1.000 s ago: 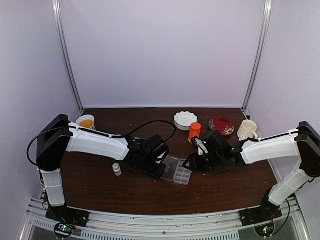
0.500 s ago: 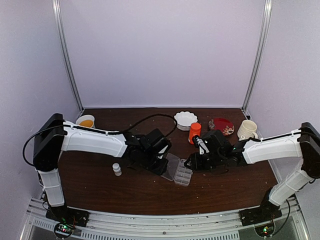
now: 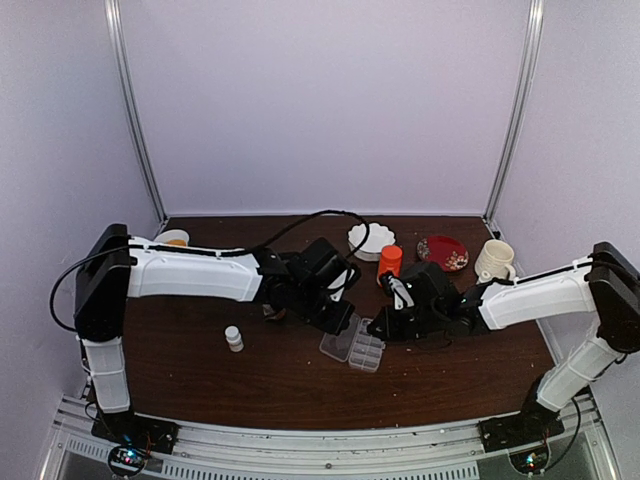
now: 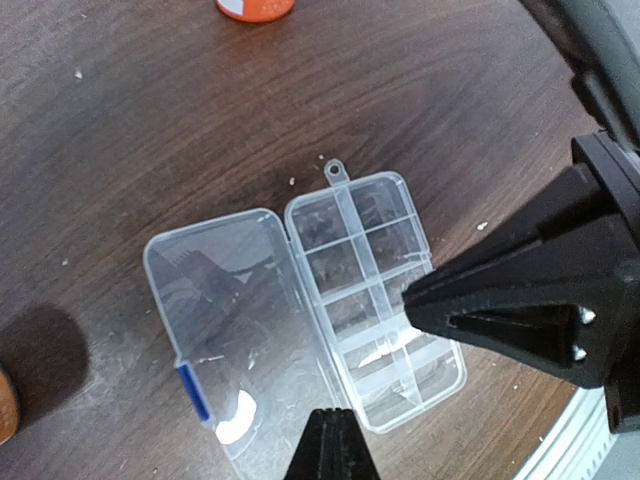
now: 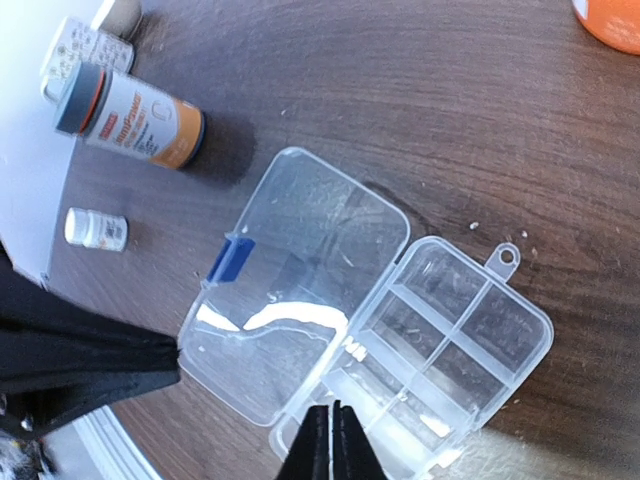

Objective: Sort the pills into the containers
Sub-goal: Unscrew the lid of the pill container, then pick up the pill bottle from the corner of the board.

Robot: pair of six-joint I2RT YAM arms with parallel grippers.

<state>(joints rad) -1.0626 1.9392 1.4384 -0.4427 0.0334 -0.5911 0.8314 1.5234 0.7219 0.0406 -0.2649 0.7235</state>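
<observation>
We see the L gripper (image 4: 330,442) w/ its jaws pressed together, tips meeting in one point and nothing btwn them. It hangs over the near edge of the pill box (image 4: 160,262), abt where lid meets tray. We can't tell if the tips touch the plastic. The R gripper (image 5: 328,436) is the same: jaws closed tight, nothing held, tips over the box edge by the hinge line, contact unclear.

The box lies flat and opened out on the dark wood table (image 4: 150,120). Its clear lid (image 5: 300,270), w/ a blue latch (image 5: 230,262), is folded back beside the tray of cells (image 5: 455,330), which has a small hanging tab (image 5: 508,256) at one end. We can't make out what's in the cells, as glare and scuffs blur the plastic. A few tiny pale specks (image 5: 474,226) lie loose on the wood just beside the tab end, outside the box.

In the top view both arms meet over the box at mid table, L from the left, R from the right. Just behind the R gripper stands an orange bottle (image 3: 390,262). Further back are a white scalloped bowl (image 3: 372,243), a red plate (image 3: 443,252) and a cream mug (image 3: 495,260). On the lid side, apart from the box, are a grey-capped labelled bottle (image 5: 130,118) and a small white bottle (image 5: 97,228).
</observation>
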